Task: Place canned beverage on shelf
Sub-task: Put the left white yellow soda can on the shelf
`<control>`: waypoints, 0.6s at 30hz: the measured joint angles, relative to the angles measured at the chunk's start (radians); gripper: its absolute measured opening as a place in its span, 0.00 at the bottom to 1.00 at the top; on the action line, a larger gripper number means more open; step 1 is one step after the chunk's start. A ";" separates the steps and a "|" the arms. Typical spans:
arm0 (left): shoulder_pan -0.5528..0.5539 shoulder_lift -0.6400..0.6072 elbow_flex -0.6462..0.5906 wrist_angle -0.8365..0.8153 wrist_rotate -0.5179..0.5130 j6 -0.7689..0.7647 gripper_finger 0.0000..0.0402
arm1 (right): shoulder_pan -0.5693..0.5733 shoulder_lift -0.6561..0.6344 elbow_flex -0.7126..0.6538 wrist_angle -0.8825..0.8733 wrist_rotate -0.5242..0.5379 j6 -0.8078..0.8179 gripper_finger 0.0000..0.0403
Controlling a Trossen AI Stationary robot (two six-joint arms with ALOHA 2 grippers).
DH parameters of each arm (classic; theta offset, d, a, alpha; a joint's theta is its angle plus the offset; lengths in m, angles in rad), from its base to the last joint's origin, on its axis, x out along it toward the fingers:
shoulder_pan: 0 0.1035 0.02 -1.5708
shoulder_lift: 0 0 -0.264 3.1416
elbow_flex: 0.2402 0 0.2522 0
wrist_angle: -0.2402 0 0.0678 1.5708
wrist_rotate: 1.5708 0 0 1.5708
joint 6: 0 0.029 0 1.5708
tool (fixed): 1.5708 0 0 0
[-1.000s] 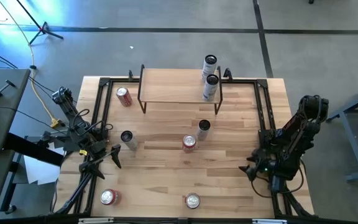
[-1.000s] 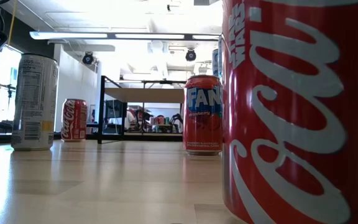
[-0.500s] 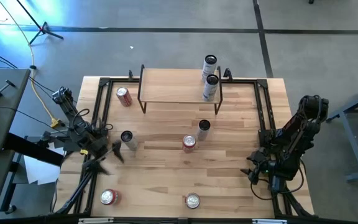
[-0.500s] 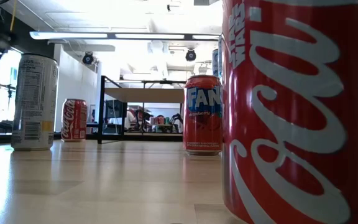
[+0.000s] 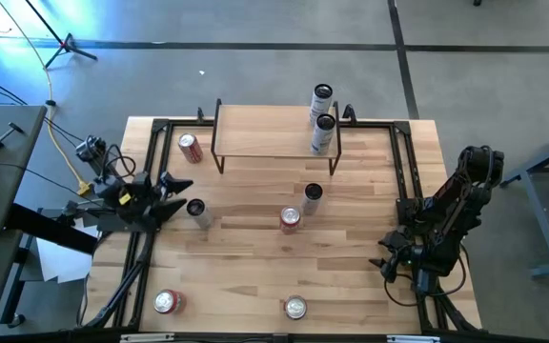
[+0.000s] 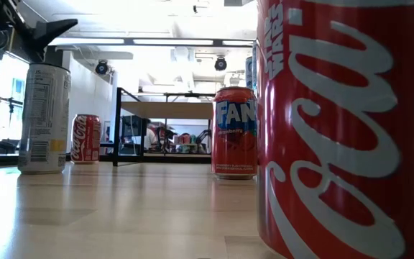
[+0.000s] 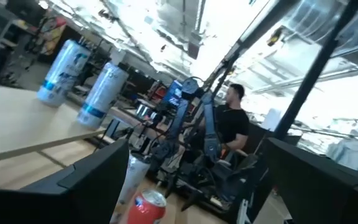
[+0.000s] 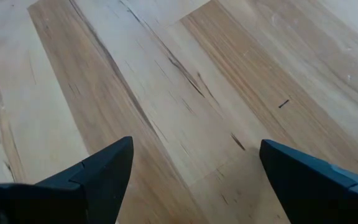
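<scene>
The shelf point(image 5: 265, 131) stands at the table's far side with two slim silver-blue cans point(image 5: 324, 129) upright on its right end; they also show in the left wrist view point(image 7: 101, 87). A silver can point(image 5: 196, 211) stands upright on the table at the left. My left gripper point(image 5: 181, 193) is open just left of it and higher than its top; one finger shows above the can in the low view point(image 6: 49, 30). A red Fanta can point(image 5: 290, 219) and a slim silver can point(image 5: 313, 195) stand mid-table. My right gripper point(image 5: 389, 259) is open over bare wood point(image 8: 191, 124) at the right.
Red cans point(image 5: 190, 148) stand left of the shelf, at the near left point(image 5: 167, 302) and at the near middle point(image 5: 295, 308); the last fills the low view's right point(image 6: 343, 129). A black frame point(image 5: 155, 171) runs around the table. A person point(image 7: 232, 121) shows beyond the table.
My left gripper has gone toward the table's far edge and up, turning toward the silver can, and now stands open beside and above it. My right gripper has turned a little, almost in place.
</scene>
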 joint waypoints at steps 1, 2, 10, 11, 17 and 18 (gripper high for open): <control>0.007 0.000 0.000 0.000 0.011 0.000 0.90 | 0.000 0.000 0.000 0.000 0.000 0.000 0.84; 0.013 0.000 0.000 0.000 0.017 0.000 0.90 | 0.000 0.000 0.000 0.000 0.000 0.000 0.84; 0.029 0.001 0.029 -0.011 0.050 0.141 0.90 | 0.000 0.000 0.000 0.000 -0.001 0.000 0.84; 0.029 0.005 0.046 -0.018 0.052 0.163 0.90 | 0.000 0.000 0.000 0.000 -0.001 0.000 0.84; 0.028 0.107 0.218 -0.221 0.051 0.177 0.90 | 0.000 0.000 0.000 -0.001 -0.002 0.000 0.84; 0.028 0.143 0.257 -0.265 0.041 0.159 0.90 | 0.000 0.000 0.000 0.000 -0.002 0.000 0.84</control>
